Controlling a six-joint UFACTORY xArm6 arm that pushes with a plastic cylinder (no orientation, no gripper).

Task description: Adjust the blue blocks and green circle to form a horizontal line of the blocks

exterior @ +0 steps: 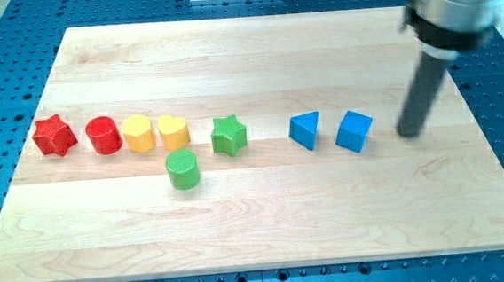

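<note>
While the rod stands at the view's right, every block sits apart from it on the wooden board (266, 220).
Tip: my tip (409, 134) is down at the board, just beside the blue cube on its right side, a small gap showing, not touching.
Gripper state: none fitted, only a straight dark rod, so there is nothing to be wide, narrow or holding.
Blue cube: blue cube (354, 131), right of centre, rightmost block, turned a bit on its base.
Blue triangle: blue triangle (305, 129), just left of the cube, near it but apart, about level with it.
Green circle: green circle (183, 169), left of centre, lower than the row, toward the view's bottom, just below the yellow heart and left of the green star, close to both; contact cannot be told.
Green star: green star (228, 135), in the row, well left of the blue triangle.
Yellow heart: yellow heart (173, 131), left of the star, touching or almost touching the yellow hexagon.
Yellow hexagon: yellow hexagon (138, 133), shape a bit unclear, between heart and red circle.
Red circle: red circle (104, 135), just beside the hexagon.
Red star: red star (54, 135), leftmost, small gap to the red circle.
Surround: blue perforated table (14, 42) around the board.
</note>
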